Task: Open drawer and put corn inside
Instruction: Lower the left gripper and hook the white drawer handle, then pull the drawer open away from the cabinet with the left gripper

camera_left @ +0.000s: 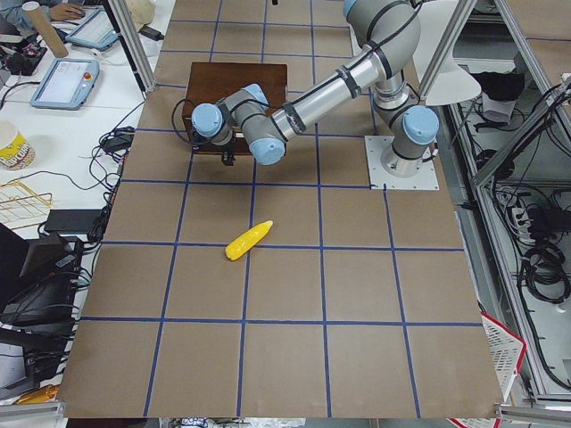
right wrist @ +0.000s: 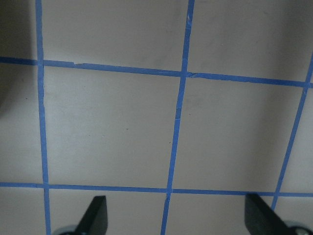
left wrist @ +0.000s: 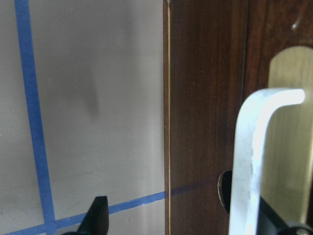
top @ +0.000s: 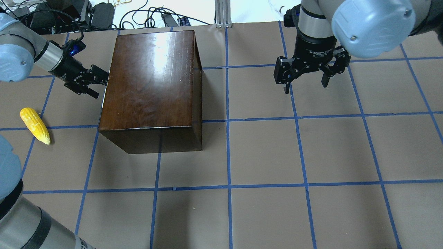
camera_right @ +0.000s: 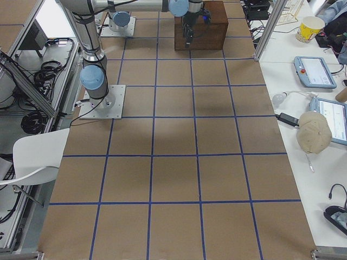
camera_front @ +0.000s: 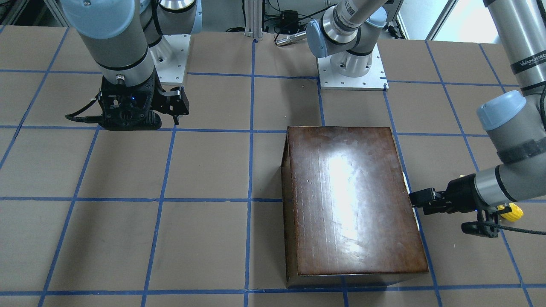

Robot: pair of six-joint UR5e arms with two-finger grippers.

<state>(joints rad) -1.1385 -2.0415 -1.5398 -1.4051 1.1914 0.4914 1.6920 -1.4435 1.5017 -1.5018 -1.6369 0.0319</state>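
A: Which step?

B: Opening the drawer, at the grasp. The left gripper point(top: 98, 84) is at the left edge of the box point(top: 152, 79), upper left of the overhead frame. The drawer point(left wrist: 205, 122) is shut. In the left wrist view its dark front fills the right half of the frame.

A: Fingers?

B: Apart on the left. The metal handle point(left wrist: 247, 161) stands between them, close to the right-hand finger, and they are not clamped on it. The right gripper point(top: 305, 86) hangs above the table point(top: 263, 152), upper right of the overhead frame, spread wide and holding nothing.

A: Corn?

B: The corn point(top: 34, 125) lies on the table at the overhead frame's left edge, below the left gripper and apart from the box.

A: Next move?

B: My judgement: close on the handle, then pull straight out toward frame left. Nothing braces the box, so it may slide. The corn pick comes after.

A: Any writing?

B: On the black band point(camera_front: 529, 66) on the left arm, upper right of the front view, white letters read roughly "WANJEED". The right wrist label point(top: 320, 52) shows "Adaptive"; the rest is too small.
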